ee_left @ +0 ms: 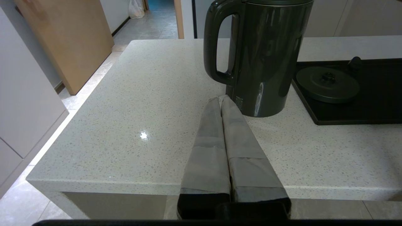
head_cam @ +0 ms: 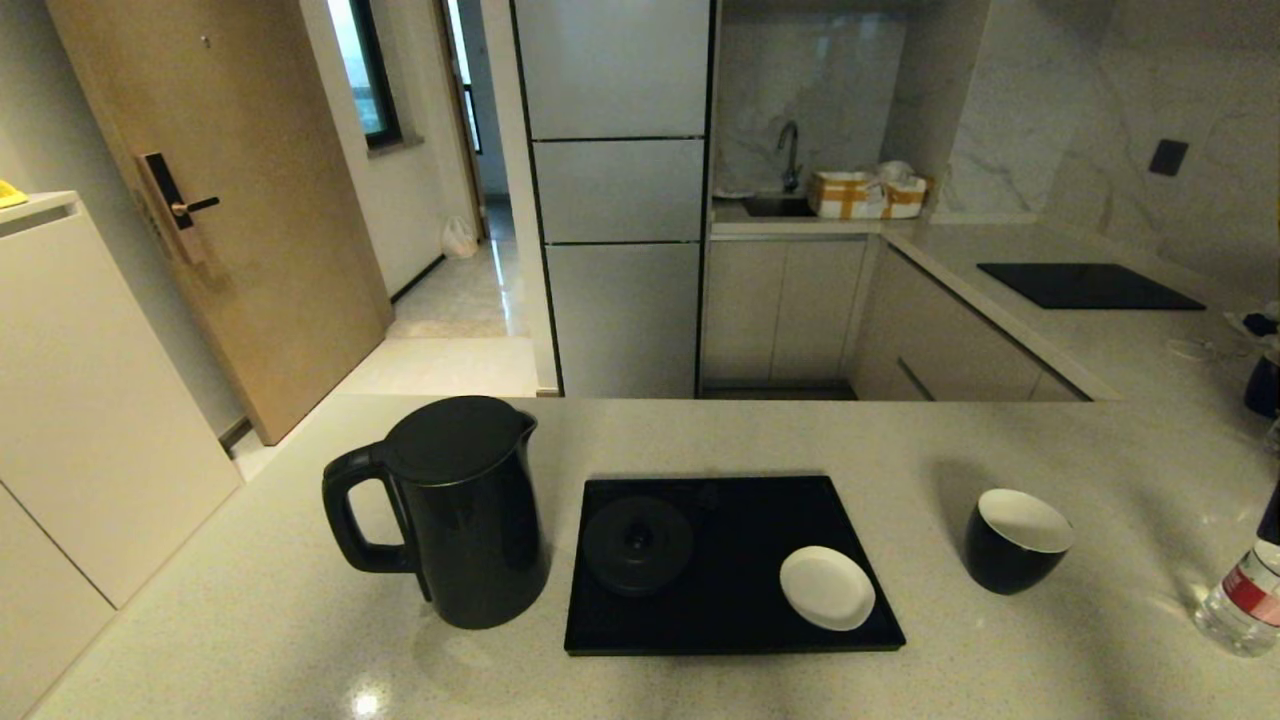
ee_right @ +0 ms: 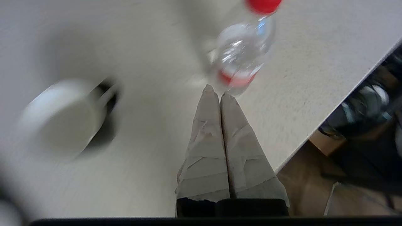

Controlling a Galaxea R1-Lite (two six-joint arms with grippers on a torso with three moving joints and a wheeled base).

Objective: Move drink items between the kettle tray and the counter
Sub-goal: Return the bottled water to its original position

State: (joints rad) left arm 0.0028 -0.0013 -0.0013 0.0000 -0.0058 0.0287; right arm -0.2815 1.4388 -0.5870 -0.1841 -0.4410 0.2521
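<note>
The black kettle (head_cam: 455, 510) stands upright on the beige counter (head_cam: 260, 620), just left of the black kettle tray (head_cam: 740, 520). On the tray, the round base (head_cam: 637, 545) is bare. The black cup (head_cam: 1012, 540), white inside, sits on the counter right of the tray. At the far right stands the red-labelled bottle (head_cam: 1245, 590). My left gripper (ee_left: 222, 98) is shut and empty, low over the counter, its tips well short of the kettle (ee_left: 263, 56), on its near side. My right gripper (ee_right: 216, 89) is shut and empty above the counter, near the bottle (ee_right: 243, 53) and apart from the cup (ee_right: 66, 119).
A small white saucer (head_cam: 827, 587) lies on the tray's near right corner. A larger black cooktop panel (head_cam: 1088, 285) is set in the far right worktop. Dark items (head_cam: 1262, 385) stand at the right edge. The counter drops off to the floor on the left (ee_left: 47, 157).
</note>
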